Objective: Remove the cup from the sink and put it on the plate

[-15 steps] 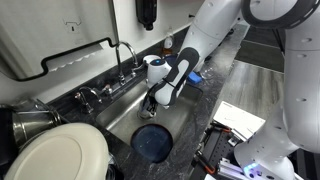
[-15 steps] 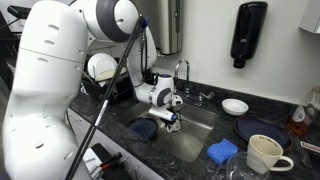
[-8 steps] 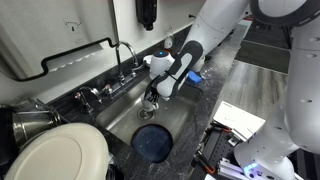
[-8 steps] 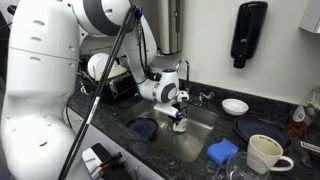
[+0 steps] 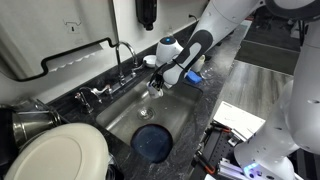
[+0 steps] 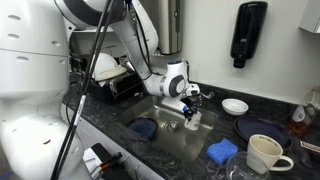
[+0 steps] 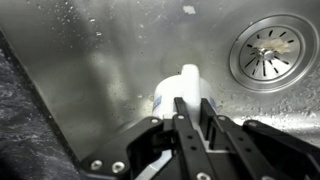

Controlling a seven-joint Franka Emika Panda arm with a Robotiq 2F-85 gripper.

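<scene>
1. Claw (image 7: 187,108) clamped on the cup (image 7: 177,88), pinched between its fingers.
2. Cup hangs over the sink (image 7: 90,70), drain (image 7: 265,52) at two o'clock.
3. In an exterior view, plate (image 5: 152,142) lies at the cup's six o'clock.

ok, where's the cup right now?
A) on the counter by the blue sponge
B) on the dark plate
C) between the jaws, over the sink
C: the wrist view shows the cup pinched between the jaws above the steel sink floor, drain beyond it; the plate is bare.

Cup (image 7: 186,78) partly behind gripper (image 7: 188,101)
</scene>
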